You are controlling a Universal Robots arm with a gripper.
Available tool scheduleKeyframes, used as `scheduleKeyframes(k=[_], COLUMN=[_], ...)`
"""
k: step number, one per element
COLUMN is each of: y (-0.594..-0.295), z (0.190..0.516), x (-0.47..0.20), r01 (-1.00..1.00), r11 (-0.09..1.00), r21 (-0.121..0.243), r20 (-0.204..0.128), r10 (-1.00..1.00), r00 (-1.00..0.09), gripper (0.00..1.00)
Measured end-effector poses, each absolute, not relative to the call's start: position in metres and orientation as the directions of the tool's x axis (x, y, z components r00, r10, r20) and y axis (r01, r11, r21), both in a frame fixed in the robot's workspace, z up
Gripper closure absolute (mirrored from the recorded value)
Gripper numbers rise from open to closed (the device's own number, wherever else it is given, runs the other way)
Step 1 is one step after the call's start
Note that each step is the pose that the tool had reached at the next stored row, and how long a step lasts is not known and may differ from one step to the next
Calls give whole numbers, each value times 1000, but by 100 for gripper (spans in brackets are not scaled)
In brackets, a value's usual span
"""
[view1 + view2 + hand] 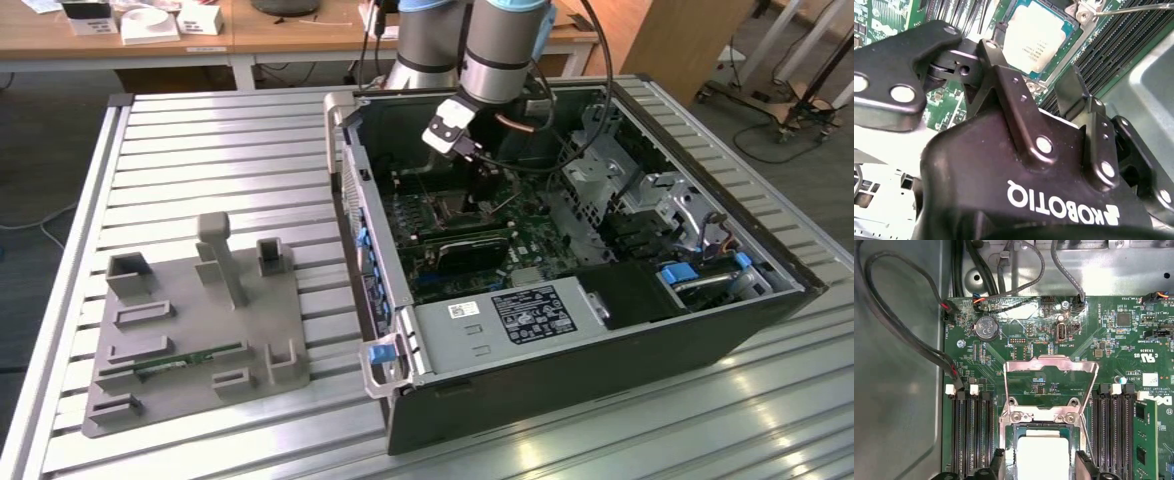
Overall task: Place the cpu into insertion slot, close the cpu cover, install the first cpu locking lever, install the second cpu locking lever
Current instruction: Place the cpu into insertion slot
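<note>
Aluminium slats form the worktop in the exterior view, and wooden desks stand in the room beyond the computer case. The black case lies on its side on the slats, with its open side facing up. A grey moulded fixture rests well apart from the case, toward the exterior view's left. The arm reaches down into the case, and the hand hangs low over the green motherboard.

In the second wrist view the hand's black fingers are spread apart and grip nothing. Past them the cpu lies flat in the insertion slot, its dull silver top facing up toward the hand.

In the first wrist view the cpu reads as square, with no long axis. Its edges run parallel to the long black memory slots on either side of it. The fingertips flank the chip without touching it. The cpu cover is not closed. It stands tilted up from the slot's edge on the side toward the coin battery, and bare board shows through its window.
</note>
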State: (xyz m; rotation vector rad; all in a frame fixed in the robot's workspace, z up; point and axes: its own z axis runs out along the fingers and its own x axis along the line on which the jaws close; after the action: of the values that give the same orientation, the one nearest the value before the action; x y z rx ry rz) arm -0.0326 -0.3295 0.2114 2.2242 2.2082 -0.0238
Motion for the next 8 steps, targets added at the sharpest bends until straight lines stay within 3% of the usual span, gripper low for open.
scheduleKeyframes(k=[4,5,7,8], y=[-329,-329,-330,-330], z=[212,212,212,213], x=[-33,-33,-33,-33], r01=[1000,1000,1000,1000], r11=[-7,-7,-7,-6], r21=[-6,-6,-6,-6], r20=[-16,-16,-16,-16], r10=[1000,1000,1000,1000], r00=[7,7,7,6], gripper=[54,54,65,65])
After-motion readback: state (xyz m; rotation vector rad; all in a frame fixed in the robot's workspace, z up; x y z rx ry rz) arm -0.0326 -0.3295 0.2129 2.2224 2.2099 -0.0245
